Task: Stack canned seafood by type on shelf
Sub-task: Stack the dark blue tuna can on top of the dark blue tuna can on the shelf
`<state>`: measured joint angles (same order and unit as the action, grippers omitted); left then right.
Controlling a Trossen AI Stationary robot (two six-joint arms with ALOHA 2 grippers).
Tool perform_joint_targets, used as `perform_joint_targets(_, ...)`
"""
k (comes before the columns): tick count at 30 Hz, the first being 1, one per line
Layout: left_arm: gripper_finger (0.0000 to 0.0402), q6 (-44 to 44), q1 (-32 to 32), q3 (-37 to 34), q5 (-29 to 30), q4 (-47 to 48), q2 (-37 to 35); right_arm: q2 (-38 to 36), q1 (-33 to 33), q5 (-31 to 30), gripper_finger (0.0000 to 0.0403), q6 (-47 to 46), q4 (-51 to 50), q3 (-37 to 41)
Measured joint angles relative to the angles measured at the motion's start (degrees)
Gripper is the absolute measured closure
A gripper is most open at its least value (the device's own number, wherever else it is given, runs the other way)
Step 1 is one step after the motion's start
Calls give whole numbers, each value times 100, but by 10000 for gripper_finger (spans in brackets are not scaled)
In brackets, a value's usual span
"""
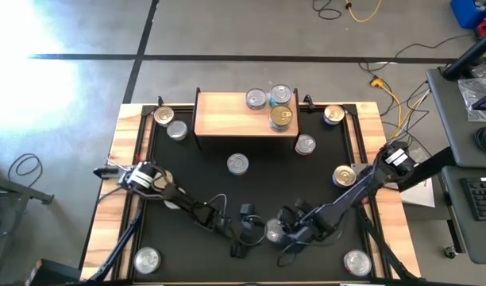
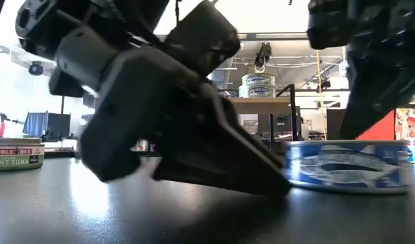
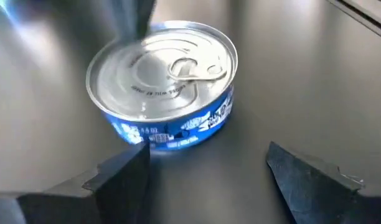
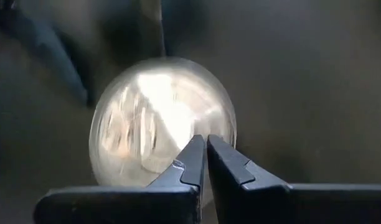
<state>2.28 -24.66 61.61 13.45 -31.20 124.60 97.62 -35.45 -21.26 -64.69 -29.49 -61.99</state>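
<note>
The blue-labelled tin (image 3: 160, 87) in hand stands upright on the black table (image 1: 195, 171), near its front edge and between the two arms, well apart from the shelf (image 1: 227, 115) at the back. The left pincer (image 3: 206, 171) is spread wide and sits just short of the tin, with one finger (image 3: 119, 174) to either side of the approach line; nothing is held. The right pincer (image 4: 206, 158) is fully closed, its tips hanging over the tin's shiny lid; whether they touch the lid cannot be told. More than three tins (image 1: 273, 103) are already placed at the right end of the shelf, one of them gold-lidded, while other tins (image 1: 237, 164) are scattered over the table. The tin is judged to be rigid and fairly dense for its size, so it should not deform under pressure, but its low wall is smooth printed metal and is likely to slip if gripped off-centre. The grip is best taken across the full width of the side wall, at mid-height below the rolled rim, with the fingers squarely opposed. The pull-ring lid should not be used as a hold. The label type should be checked against the stacks on the shelf before placing, since like is to be set on like.
</note>
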Motion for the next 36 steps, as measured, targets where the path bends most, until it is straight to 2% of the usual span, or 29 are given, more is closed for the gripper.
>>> perform_joint_targets(7, 87, -290, 67, 386, 53, 300, 166, -200, 99, 24, 390, 274, -417, -137)
perform_joint_targets(14, 87, -269, 183, 340, 17, 964, -95, -470, -621, 248, 390, -878, -1502, -322)
perform_joint_targets(17, 87, -328, 379, 319, -460, 852, -121, -350, -769, 290, 390, -1173, -1494, -150)
perform_joint_targets(20, 87, -510, 517, 315, -897, 717, -86, -190, -637, 249, 390, -1300, -1496, 14)
perform_joint_targets(24, 87, -896, 533, 333, -869, 694, -86, -18, -226, 184, 390, -633, -1154, 50)
perform_joint_targets(32, 87, -904, 589, 414, -911, 746, -79, 94, 657, 163, 390, 1236, 362, 51)
perform_joint_targets(36, 87, -730, 522, 413, -944, 827, -81, -48, 735, 167, 390, 1435, 194, 38)
